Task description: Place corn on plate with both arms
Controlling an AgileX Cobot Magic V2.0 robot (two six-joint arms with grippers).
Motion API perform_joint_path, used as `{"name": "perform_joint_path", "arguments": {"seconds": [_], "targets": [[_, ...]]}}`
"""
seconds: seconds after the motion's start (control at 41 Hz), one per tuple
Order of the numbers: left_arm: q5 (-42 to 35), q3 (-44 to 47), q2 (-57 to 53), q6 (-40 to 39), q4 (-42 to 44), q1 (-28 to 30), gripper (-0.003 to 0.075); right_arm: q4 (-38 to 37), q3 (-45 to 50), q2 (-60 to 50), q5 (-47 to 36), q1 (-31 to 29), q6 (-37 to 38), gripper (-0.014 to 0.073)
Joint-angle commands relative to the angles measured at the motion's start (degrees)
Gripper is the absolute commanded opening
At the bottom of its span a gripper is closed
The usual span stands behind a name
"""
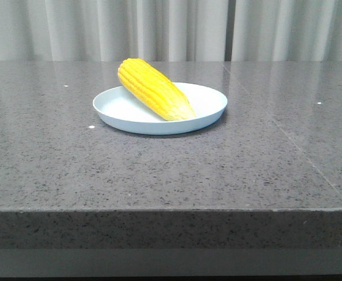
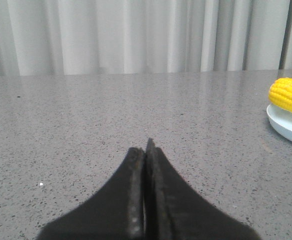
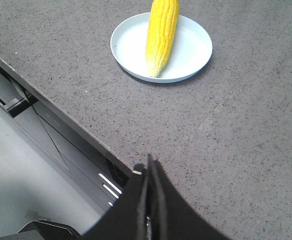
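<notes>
The yellow corn (image 1: 154,89) lies across the pale blue-white plate (image 1: 209,110) in the middle of the grey table, its thick end over the plate's far-left rim and its paler tip near the front. The corn (image 3: 161,34) and the plate (image 3: 194,49) also show in the right wrist view. The left wrist view catches the corn's end (image 2: 289,95) and the plate's edge (image 2: 285,123). My left gripper (image 2: 145,150) is shut and empty, high over the table, left of the plate. My right gripper (image 3: 148,167) is shut and empty, above the table's front edge. Neither arm shows in the front view.
The grey speckled table (image 1: 159,170) has its front edge (image 3: 61,115) close under my right gripper, with a dark frame and floor below. White curtains (image 1: 171,29) hang behind the table. A seam (image 1: 287,140) runs across the tabletop on the right.
</notes>
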Motion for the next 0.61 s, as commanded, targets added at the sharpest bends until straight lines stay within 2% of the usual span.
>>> {"name": "perform_joint_path", "arguments": {"seconds": [0.0,0.415,0.512,0.585], "targets": [[-4.9,1.2,-1.0,-0.7,-0.4,0.1,-0.0020,-0.2,-1.4,0.3,-3.8,-0.2,0.0,-0.0067],[-4.9,1.2,-1.0,-0.7,-0.4,0.1,-0.0020,-0.2,-0.4,-0.5,-4.4,-0.3,0.0,-0.0067],[-4.9,1.2,-0.8,-0.7,-0.4,0.1,-0.0020,-0.2,2.9,-3.2,-8.5,-4.5,0.0,-0.0067],[-4.9,1.2,-0.8,-0.7,-0.4,0.1,-0.0020,-0.2,8.4,-7.8,-17.2,-9.9,0.0,-0.0067]]}}
